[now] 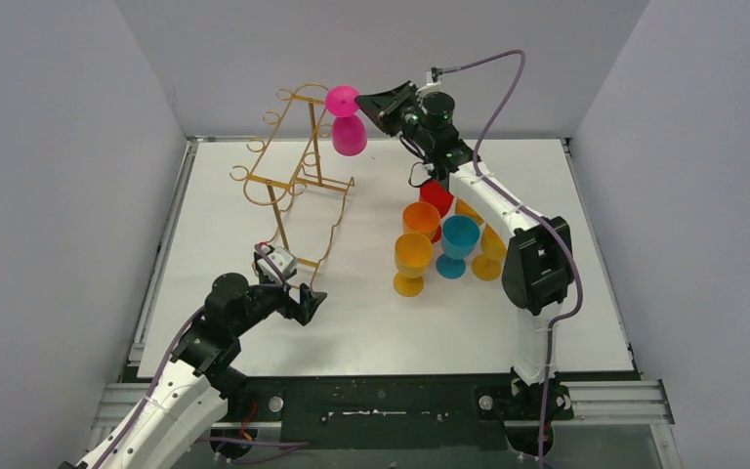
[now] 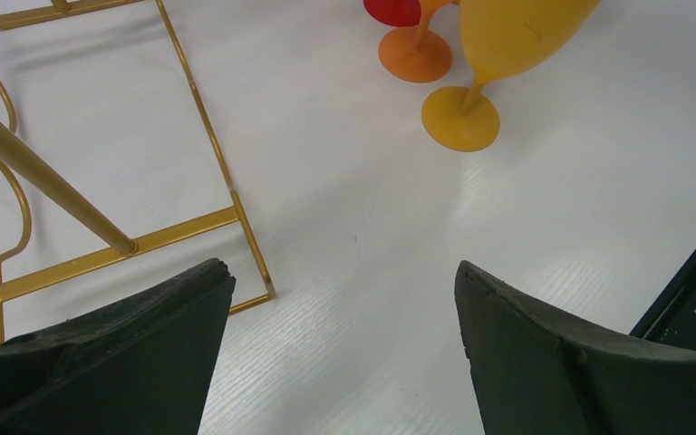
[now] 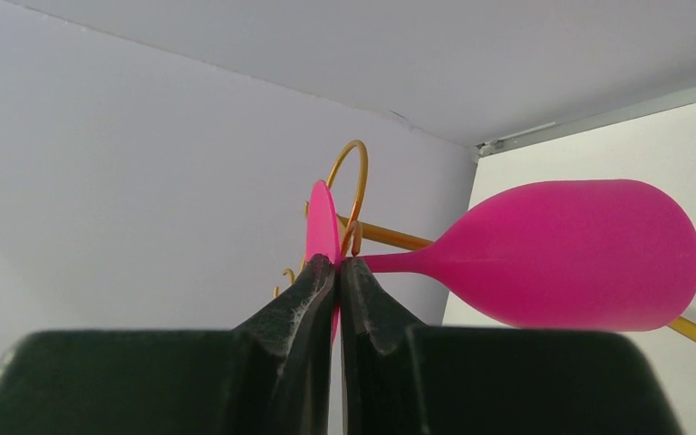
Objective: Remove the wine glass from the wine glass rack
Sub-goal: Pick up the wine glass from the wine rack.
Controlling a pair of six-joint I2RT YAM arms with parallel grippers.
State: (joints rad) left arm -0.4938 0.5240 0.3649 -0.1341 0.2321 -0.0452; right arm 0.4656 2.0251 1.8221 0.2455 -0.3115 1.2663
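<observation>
Two arms stand at the near edge of a white table [image 1: 400, 332], closed in by plain grey walls [image 1: 59, 195] on three sides. Nearest, in the lower left of the top view, the left gripper [image 1: 309, 302] hangs low over the table, its fingers wide apart with nothing between them. Its wrist camera shows what the top view does not: a fine grain in the white surface, and the near corner of the wine glass rack [image 2: 45, 177], whose flat gold base lies on the table just beyond one finger, the post rising slanted from it. In the upper right of that same picture are the feet of a yellow glass [image 2: 460, 118], an orange glass [image 2: 415, 53] and a red glass [image 2: 392, 11]. The top view adds a teal glass [image 1: 459, 244] to this group, well apart from the rack. Farthest, near the back wall, the pink wine glass [image 1: 349, 137] hangs upside down at the top of the rack, and the right gripper [image 1: 366, 101] is at its foot. Only the right wrist view shows the grip: the fingers [image 3: 290, 308] are pressed narrow on the thin round foot, and the stem meets a curled hook just beside the fingertips
</observation>
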